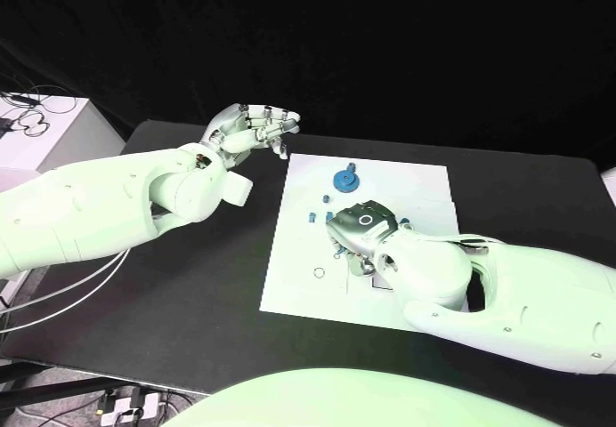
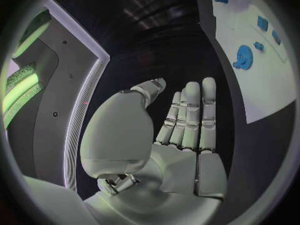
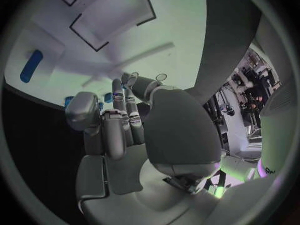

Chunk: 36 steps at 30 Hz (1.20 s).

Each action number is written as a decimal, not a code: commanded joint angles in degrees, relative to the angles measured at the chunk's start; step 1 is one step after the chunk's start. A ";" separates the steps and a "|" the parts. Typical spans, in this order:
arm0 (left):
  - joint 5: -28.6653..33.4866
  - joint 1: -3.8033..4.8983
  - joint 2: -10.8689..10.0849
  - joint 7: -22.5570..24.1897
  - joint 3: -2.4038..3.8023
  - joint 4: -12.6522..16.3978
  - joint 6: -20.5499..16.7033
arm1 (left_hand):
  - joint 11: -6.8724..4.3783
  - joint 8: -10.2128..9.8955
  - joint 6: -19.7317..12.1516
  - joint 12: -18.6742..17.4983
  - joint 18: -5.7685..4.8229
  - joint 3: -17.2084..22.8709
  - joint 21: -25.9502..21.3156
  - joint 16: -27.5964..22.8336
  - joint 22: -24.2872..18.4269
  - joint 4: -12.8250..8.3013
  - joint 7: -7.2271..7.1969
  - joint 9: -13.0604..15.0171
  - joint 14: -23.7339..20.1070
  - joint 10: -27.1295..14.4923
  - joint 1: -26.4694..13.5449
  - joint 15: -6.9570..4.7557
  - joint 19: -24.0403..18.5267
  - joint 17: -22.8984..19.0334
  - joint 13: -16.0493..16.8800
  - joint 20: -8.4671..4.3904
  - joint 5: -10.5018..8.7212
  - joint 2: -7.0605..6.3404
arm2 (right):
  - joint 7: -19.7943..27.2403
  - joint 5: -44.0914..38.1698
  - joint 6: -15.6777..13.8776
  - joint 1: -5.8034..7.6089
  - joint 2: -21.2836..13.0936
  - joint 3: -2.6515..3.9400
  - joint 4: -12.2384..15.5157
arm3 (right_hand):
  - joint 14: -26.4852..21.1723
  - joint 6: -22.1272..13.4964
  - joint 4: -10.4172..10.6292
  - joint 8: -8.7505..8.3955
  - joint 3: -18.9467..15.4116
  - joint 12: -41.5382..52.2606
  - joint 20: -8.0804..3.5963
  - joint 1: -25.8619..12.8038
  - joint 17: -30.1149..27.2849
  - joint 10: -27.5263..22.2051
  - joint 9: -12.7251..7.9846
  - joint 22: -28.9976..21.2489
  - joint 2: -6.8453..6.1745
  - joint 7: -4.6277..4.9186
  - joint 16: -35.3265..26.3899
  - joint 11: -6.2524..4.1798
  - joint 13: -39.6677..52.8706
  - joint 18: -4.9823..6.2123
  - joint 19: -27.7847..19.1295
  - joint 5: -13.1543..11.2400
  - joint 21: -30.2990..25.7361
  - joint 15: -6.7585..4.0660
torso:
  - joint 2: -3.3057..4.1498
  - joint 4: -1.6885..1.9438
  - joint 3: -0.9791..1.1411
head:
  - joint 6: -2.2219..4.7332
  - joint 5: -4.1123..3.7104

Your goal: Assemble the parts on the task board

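The white task board (image 1: 411, 182) lies in the middle of the black table. A blue gear (image 1: 344, 181) stands near its far edge, with small blue parts (image 1: 313, 216) just in front of it. My right hand (image 1: 360, 230) hovers over the board's middle, fingers curled over several small blue parts (image 3: 67, 101); whether it pinches one is hidden. A blue oblong part (image 3: 31, 66) lies further off on the board (image 3: 144, 60). My left hand (image 1: 257, 124) hovers off the board's far left corner, holding nothing. Its fingers (image 2: 190, 115) are stretched out, with the gear (image 2: 244, 57) and board (image 2: 269, 85) beyond.
Dark-outlined slots (image 1: 375, 281) mark the board near my right forearm. A white cabinet (image 1: 52, 133) with cables stands at the table's far left. More cables (image 1: 52, 294) trail off the left side. Bare black table (image 1: 192, 294) lies left of the board.
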 commanded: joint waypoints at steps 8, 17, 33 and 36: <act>0.31 0.04 0.16 0.28 0.05 0.04 0.53 | 0.06 0.24 -0.42 0.30 0.84 -0.25 -0.36 -0.39 -0.05 -0.02 0.10 0.08 -0.38 -0.35 0.52 0.08 0.40 -0.05 -0.06 0.15 -0.24 0.22 | 0.14 0.30 0.85 -0.14 0.01 -0.04 -0.05 | 3.72 0.10 -0.15 0.27 0.35 0.35 0.03 -0.14 3.20 2.12 0.09 0.08 0.46 0.43 0.20 -2.03 -0.05 -0.87 -0.29 0.18 0.10 -0.10 | 0.02 -0.08 0.05 | -0.34 0.41; 0.31 0.04 0.22 0.26 0.05 -0.07 0.54 | 0.06 0.24 -0.42 0.30 0.84 -0.25 -0.36 -0.39 -0.05 -0.02 0.10 0.08 -0.38 -0.35 0.52 0.08 0.40 -0.05 -0.06 0.15 -0.24 0.22 | 0.33 0.92 0.03 -0.21 -0.06 -0.05 0.39 | 3.72 0.10 -0.15 0.27 0.35 0.35 0.03 -0.14 3.20 2.12 0.09 0.08 0.46 0.43 0.20 -2.03 -0.05 -0.87 -0.29 0.18 0.10 -0.10 | -0.03 -0.02 0.04 | -0.56 0.61; 0.31 0.04 0.20 0.21 0.05 -0.09 0.52 | 0.06 0.24 -0.42 0.30 0.84 -0.25 -0.36 -0.39 -0.05 -0.02 0.10 0.08 -0.38 -0.35 0.52 0.08 0.40 -0.05 -0.06 0.15 -0.24 0.22 | 0.51 1.19 -0.37 -0.26 -0.15 -0.05 0.49 | 3.70 0.10 -0.18 0.29 0.36 0.36 0.03 -0.26 3.12 2.13 0.16 0.12 0.51 0.41 0.16 -2.05 -0.02 -0.86 -0.33 0.08 0.10 -0.11 | -0.04 -0.07 -0.03 | -0.72 0.67; 0.31 0.04 0.19 0.21 0.05 -0.08 0.49 | 0.06 0.24 -0.42 0.30 0.84 -0.25 -0.36 -0.39 -0.05 -0.02 0.10 0.08 -0.38 -0.35 0.52 0.08 0.40 -0.05 -0.06 0.15 -0.24 0.22 | 0.54 1.16 -0.26 -0.26 -0.10 -0.05 0.43 | 3.70 0.10 -0.18 0.29 0.36 0.36 0.03 -0.26 3.12 2.13 0.16 0.12 0.51 0.41 0.16 -2.05 -0.02 -0.86 -0.33 0.08 0.10 -0.11 | -0.05 -0.05 -0.06 | -0.71 0.61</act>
